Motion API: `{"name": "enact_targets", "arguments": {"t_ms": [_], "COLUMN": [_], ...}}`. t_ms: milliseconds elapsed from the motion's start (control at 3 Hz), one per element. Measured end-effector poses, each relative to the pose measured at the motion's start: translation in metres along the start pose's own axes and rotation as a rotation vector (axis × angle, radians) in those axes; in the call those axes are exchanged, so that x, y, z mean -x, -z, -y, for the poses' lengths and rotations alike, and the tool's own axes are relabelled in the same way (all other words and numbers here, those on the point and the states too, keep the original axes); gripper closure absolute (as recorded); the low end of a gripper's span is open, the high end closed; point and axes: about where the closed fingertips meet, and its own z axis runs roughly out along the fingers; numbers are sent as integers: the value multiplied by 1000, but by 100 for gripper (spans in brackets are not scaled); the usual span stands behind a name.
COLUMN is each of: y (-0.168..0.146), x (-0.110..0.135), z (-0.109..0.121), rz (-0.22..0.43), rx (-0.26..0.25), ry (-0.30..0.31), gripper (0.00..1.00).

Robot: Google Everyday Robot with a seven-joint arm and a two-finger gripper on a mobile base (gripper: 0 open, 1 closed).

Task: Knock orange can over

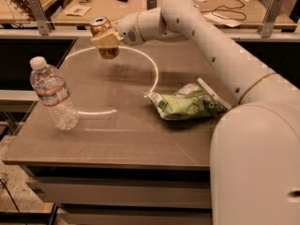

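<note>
Step in hand, we judge: lift of orange can. Claw point(107, 40) at far left of bench point(126, 130), set across middle of orange can point(100, 26). Can looks tilted, top leaning left, not yet lying down. Claw is clamped on can. Next move, we judge: carry held can higher and to the right. We count: one orange can; one water bottle point(52, 97), upright near left edge; one green snack bag point(187, 103), mid-right; one claw.

No legible text (hand point(106, 40) at orange can point(99, 26)).
</note>
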Motion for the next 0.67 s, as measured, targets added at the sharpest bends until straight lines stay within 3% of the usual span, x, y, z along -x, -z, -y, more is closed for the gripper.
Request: {"name": "enact_targets", "arguments": {"t_ms": [333, 667], "y": [51, 85], "x": [9, 5], "z": [-3, -1], "rz": [-34, -115], "rx": [-37, -14], "ry": [103, 287], "gripper": [100, 100]}}
